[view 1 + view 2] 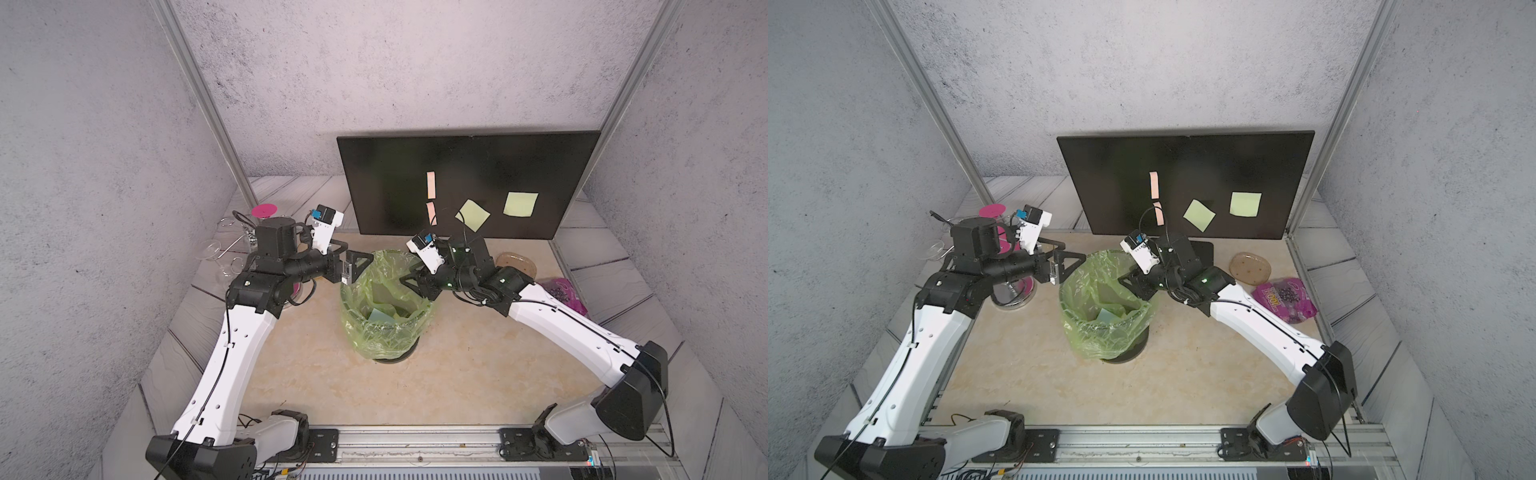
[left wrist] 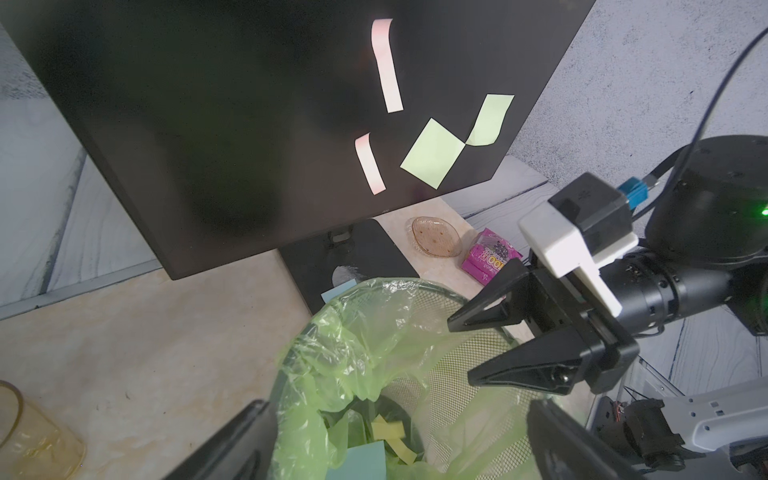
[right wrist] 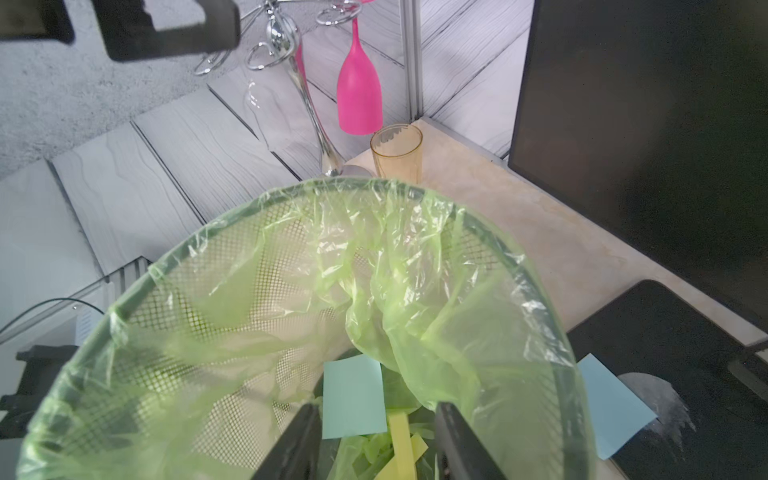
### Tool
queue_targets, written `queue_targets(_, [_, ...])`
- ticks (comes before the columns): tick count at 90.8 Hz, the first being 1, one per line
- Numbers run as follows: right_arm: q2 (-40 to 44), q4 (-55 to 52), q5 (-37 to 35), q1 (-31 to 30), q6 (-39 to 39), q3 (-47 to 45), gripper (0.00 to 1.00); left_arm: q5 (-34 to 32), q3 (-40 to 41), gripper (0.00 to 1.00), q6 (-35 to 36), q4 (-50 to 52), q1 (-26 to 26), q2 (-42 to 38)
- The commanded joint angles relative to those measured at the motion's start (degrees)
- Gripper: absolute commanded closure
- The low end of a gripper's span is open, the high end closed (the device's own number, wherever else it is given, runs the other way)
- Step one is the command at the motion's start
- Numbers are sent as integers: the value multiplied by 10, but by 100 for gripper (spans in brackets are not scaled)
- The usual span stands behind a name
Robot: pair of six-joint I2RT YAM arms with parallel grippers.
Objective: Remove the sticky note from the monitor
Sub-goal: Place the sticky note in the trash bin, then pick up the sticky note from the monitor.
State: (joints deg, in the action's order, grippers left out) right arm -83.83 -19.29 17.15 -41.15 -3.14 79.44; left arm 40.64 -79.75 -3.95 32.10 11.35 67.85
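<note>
Right gripper (image 3: 378, 411) is hanging over the bin (image 3: 291, 189), jaws parted, gripping nothing; blue sticky note (image 3: 352, 395) is lying inside, below them. Left gripper (image 2: 395, 415) is also spread, empty. Beyond, green sticky note (image 1: 472, 214) is clinging to the monitor (image 1: 395, 174).

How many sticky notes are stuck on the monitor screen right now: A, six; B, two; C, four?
C: the monitor carries an upper pink strip, a lower pink strip, a tilted green note and a straight green note.
</note>
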Motion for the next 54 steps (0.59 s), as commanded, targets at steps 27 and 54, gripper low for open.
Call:
queue_targets(27, [128, 32, -134, 118, -104, -103, 43, -4, -2, 0, 16, 12, -3, -14])
queue_targets(54, [50, 76, -96, 180, -108, -192, 42, -2, 7, 0, 14, 6, -3, -13])
